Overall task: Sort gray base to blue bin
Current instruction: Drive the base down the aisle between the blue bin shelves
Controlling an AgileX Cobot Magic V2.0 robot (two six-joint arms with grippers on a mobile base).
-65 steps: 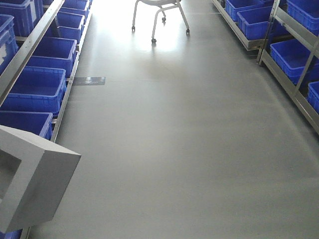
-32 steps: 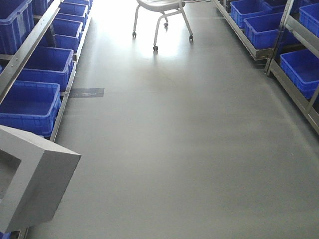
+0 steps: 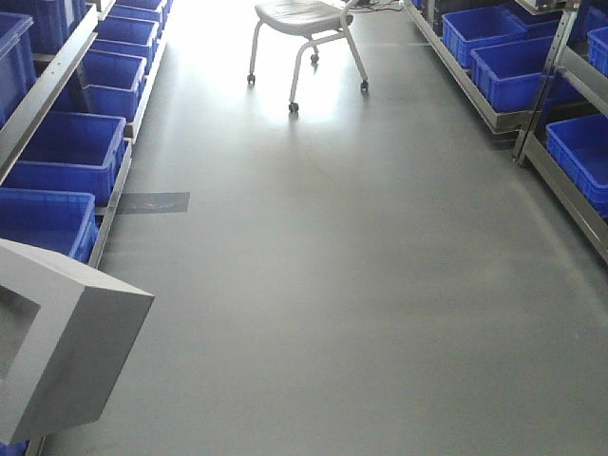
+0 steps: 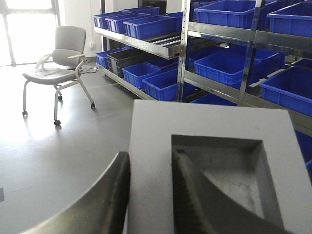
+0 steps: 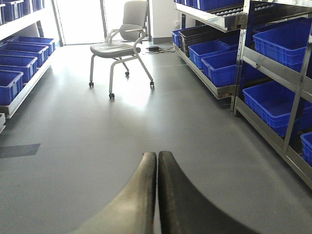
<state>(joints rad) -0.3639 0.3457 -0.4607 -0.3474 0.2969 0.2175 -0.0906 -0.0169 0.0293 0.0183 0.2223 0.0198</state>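
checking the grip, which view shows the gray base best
Left wrist view: the gray base takes up its lower right, the left gripper pinching one recess wall. Front view shows only a corner, lower left; right wrist view shows none.

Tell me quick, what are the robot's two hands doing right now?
Left gripper: closed on the gray base, one finger inside its recess.
Right gripper: closed, holding nothing.

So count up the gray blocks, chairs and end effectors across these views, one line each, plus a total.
Matte gray cuboid block with a square recess: 1
Gray wheeled chair with metal legs: 1
End effectors: 2 (left end effector clamped on the block's wall, right end effector shut, empty)
Total: 4
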